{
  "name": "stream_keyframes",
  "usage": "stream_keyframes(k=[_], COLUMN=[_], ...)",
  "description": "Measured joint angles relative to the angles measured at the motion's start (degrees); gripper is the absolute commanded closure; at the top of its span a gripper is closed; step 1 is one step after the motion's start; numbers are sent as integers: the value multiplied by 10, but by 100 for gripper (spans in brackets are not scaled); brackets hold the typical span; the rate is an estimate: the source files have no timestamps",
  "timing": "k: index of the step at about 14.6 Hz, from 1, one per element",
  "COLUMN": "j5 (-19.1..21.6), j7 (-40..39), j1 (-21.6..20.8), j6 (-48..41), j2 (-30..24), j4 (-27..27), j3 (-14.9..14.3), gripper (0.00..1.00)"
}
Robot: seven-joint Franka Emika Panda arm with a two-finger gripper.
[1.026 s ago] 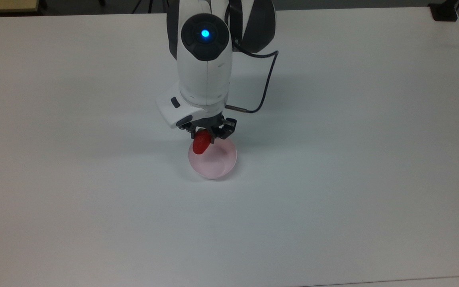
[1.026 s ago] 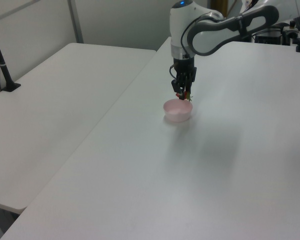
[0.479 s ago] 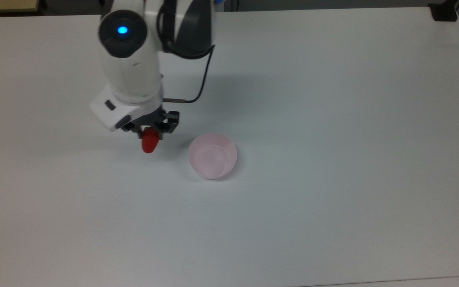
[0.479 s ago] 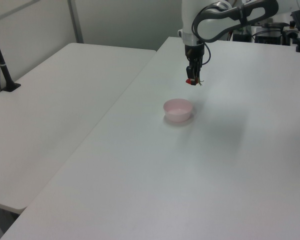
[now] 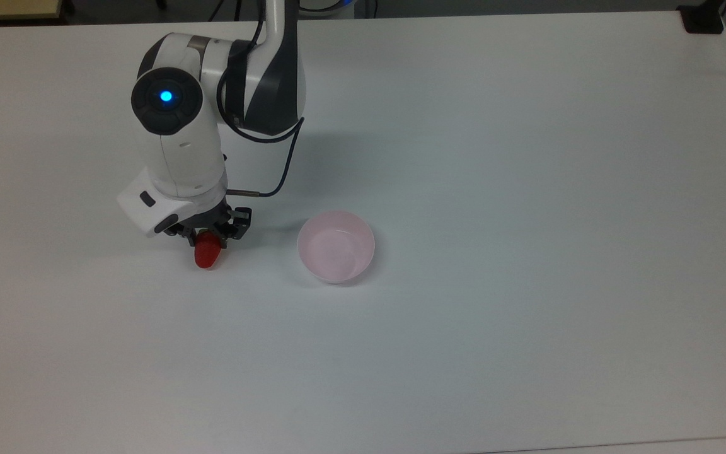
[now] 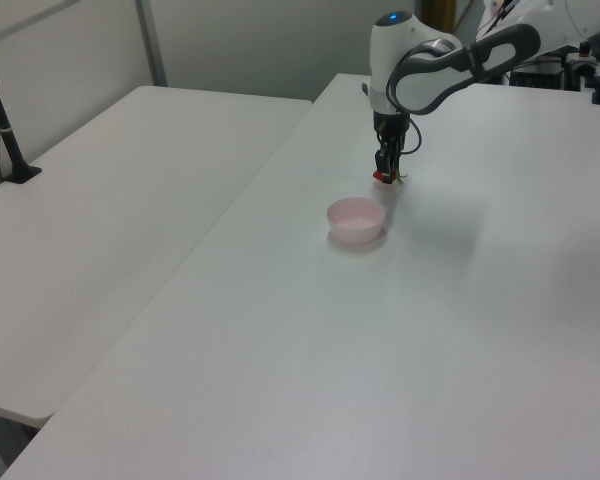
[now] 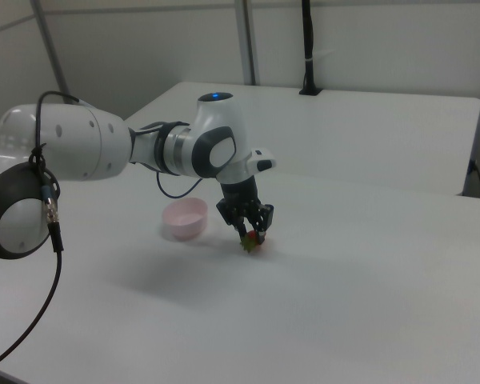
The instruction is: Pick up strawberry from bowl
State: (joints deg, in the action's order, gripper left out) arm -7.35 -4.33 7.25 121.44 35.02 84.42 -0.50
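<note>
Gripper (image 5: 210, 238) is clamped on the strawberry (image 5: 207, 255), red tip pointing sideways, low over the table (image 5: 527, 157); whether it touches the top I can't tell. Probably carried clear so it can be set down w/o hitting anything. Bowl (image 5: 336, 246) sits empty, apart from the gripper on the top view's right. Nothing else nearby; black cable (image 5: 275, 176) loops behind the wrist, no obstruction.

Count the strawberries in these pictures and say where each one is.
1. The strawberry is gripped in the claw low over the white table, at the top view's left of the pink bowl, which holds no strawberry.
</note>
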Motion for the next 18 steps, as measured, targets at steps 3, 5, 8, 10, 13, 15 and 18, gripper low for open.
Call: stream_keyframes(k=[3, 5, 8, 10, 13, 15, 18], j5=[-1, -1, -1, -1, -1, 0, 2], j7=[0, 0, 0, 0, 6, 28, 88], j1=[1, 1, 1, -1, -19, -41, -81], j6=[0, 0, -3, -35, -107, -161, -215], j2=[1, 1, -14, -43, -108, -149, -198], j4=[-1, -2, -8, -13, -16, -16, -15], j3=[0, 0, 0, 3, 7, 8, 9], gripper=[0, 0, 0, 0, 0, 0, 0])
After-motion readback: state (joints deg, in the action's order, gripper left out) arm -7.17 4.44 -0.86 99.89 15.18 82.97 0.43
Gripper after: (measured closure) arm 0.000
